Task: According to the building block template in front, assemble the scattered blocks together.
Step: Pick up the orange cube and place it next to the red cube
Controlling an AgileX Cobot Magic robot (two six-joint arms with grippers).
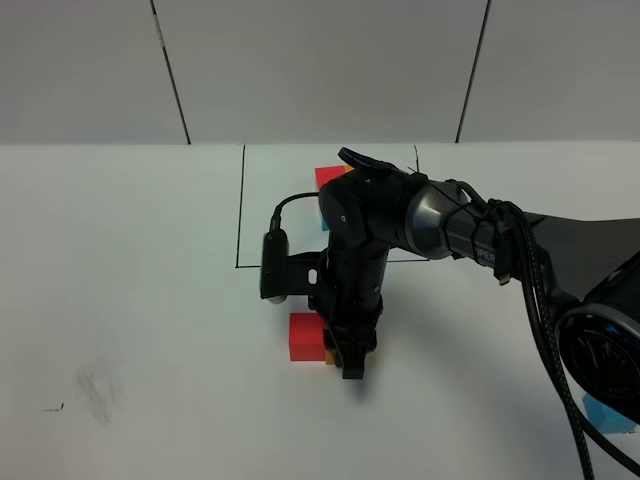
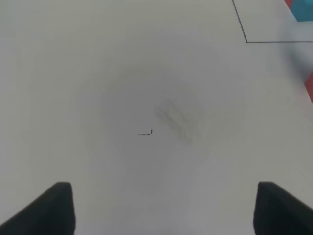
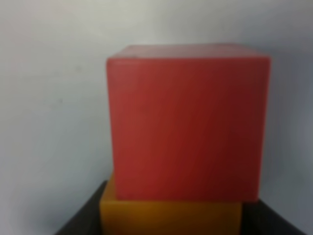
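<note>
The template's red cube (image 1: 327,177) and a sliver of its blue cube (image 1: 321,216) show inside the black drawn frame (image 1: 241,210); my right arm hides the rest. My right gripper (image 1: 352,366) reaches across the middle and points down, shut on the loose orange cube (image 1: 329,355). That cube sits against the loose red cube (image 1: 304,337). In the right wrist view the red cube (image 3: 188,122) fills the picture, with the orange cube (image 3: 171,218) between my dark fingers (image 3: 80,220). The light blue cube (image 1: 610,413) lies at the far right front. My left gripper (image 2: 161,210) is open over bare table.
The white table (image 1: 120,300) carries a faint grey smudge (image 1: 97,388) at the front left, also in the left wrist view (image 2: 176,117). A corner of the frame (image 2: 247,41) shows in the left wrist view. A grey panelled wall (image 1: 320,60) stands behind.
</note>
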